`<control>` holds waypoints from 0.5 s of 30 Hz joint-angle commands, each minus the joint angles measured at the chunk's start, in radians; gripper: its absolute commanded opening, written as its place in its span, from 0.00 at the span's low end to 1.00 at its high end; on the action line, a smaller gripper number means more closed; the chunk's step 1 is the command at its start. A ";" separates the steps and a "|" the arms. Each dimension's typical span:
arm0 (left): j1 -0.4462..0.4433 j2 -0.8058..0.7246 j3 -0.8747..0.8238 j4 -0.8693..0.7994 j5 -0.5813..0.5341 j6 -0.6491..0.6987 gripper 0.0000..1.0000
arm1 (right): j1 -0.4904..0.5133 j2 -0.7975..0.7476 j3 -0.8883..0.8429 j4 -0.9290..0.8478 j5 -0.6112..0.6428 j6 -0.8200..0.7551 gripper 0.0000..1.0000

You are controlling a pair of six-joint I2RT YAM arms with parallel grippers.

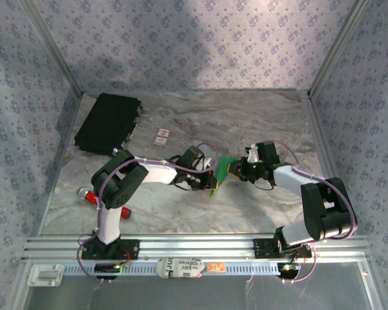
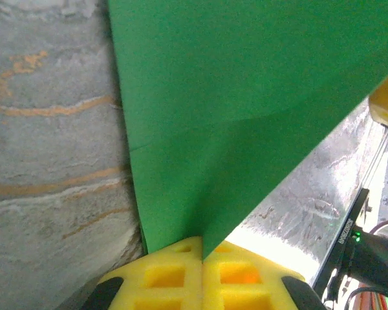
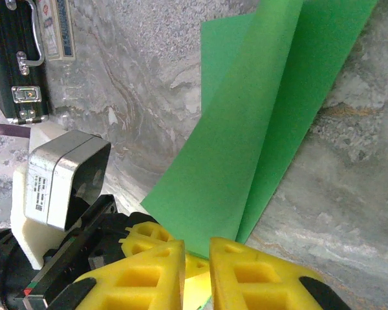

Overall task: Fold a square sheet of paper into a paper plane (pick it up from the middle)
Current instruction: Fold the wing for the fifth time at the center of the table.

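Standing at the centre of the top view, the square sheet of paper [image 1: 221, 173] (bright green, creased) is seen between the two arms. It is clamped by the left gripper [image 2: 202, 248], whose yellow fingers are pressed together on its lower tip at the bottom of the left wrist view. At the bottom of the right wrist view its lower edge is met by the right gripper [image 3: 197, 252], fingers drawn nearly together with a slim gap showing; whether the paper is pinched there cannot be told.

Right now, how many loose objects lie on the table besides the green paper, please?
3: black case far left, small white card beside it, red tool by the left arm, partly hidden; the arms may hide more.
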 commanded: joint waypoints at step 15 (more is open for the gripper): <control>-0.030 0.056 0.062 -0.005 -0.012 -0.098 0.00 | 0.015 0.008 -0.034 0.125 -0.052 0.047 0.11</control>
